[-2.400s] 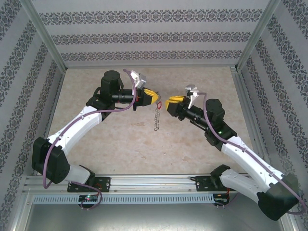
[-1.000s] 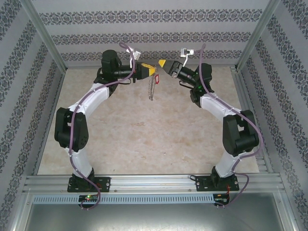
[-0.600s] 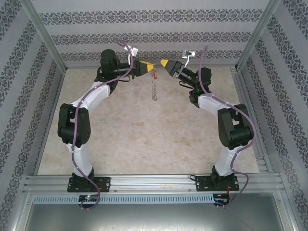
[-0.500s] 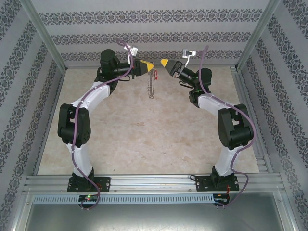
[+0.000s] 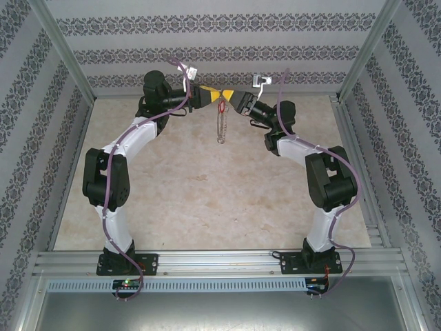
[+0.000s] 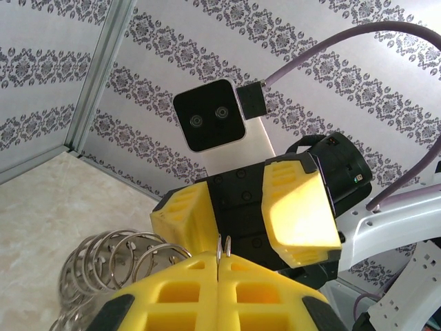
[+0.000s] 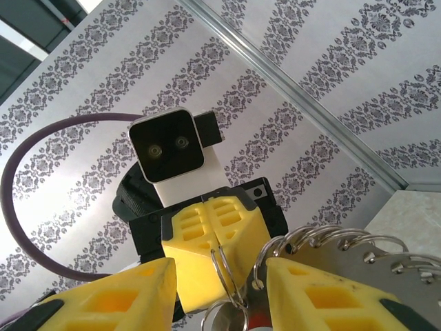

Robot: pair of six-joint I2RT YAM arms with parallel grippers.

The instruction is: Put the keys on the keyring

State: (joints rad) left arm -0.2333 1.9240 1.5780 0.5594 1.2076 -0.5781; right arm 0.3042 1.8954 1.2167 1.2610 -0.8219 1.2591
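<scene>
Keyring (image 5: 220, 127) hangs high between your two arms, near the back wall
Your left gripper (image 6: 218, 265) pinches its thin wire loop with fingers pressed together; your right gripper (image 7: 220, 272) faces it, fingers spread either side of the loop

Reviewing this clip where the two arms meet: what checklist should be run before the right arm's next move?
1. Left end effector shut on the keyring wire: ok.
2. Right end effector open, jaws apart: ok.
3. A loop of the keyring lies between the right fingers: ok.
4. Keyring chain hangs free under the two end effectors: ok.
5. Whether a key is already threaded: cannot tell.
</scene>
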